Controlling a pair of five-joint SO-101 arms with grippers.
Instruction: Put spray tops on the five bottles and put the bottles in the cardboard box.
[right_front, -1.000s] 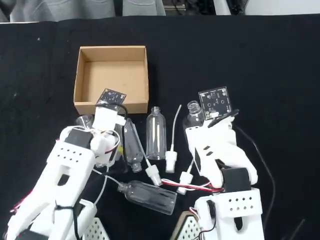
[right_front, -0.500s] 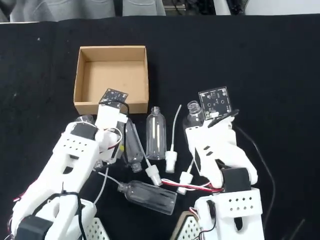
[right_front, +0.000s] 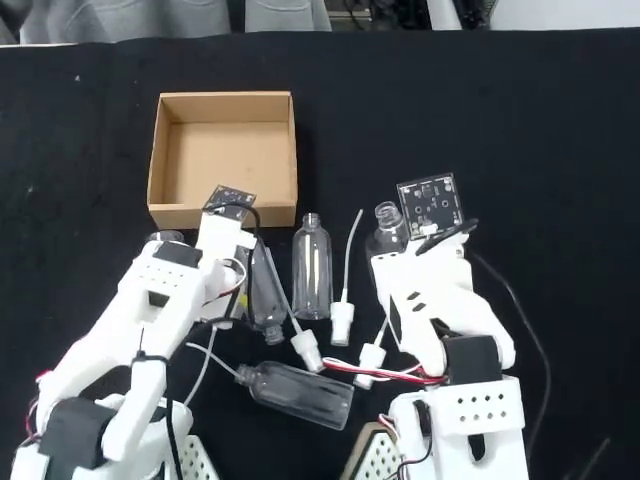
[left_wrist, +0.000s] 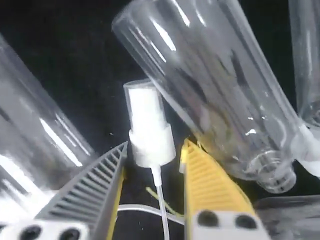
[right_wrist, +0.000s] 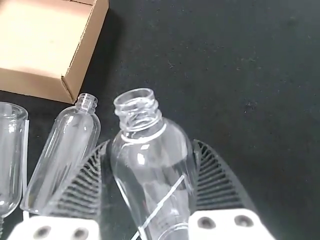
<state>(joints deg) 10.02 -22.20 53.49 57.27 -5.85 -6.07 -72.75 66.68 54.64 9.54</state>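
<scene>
My left gripper (left_wrist: 153, 146) sits spread around a spray top (left_wrist: 145, 110); my right gripper (right_wrist: 152, 146) pinches an uncapped bottle (right_wrist: 140, 120). The cardboard box (right_front: 156, 150) at eleven o'clock holds none yet.

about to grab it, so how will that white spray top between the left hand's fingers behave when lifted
The spray top looks small and plastic, so it is probably very light. Its thin tube will likely flex and dangle. Sitting inside the open left hand, its round collar may slip or twist if pinched off-centre.
</scene>
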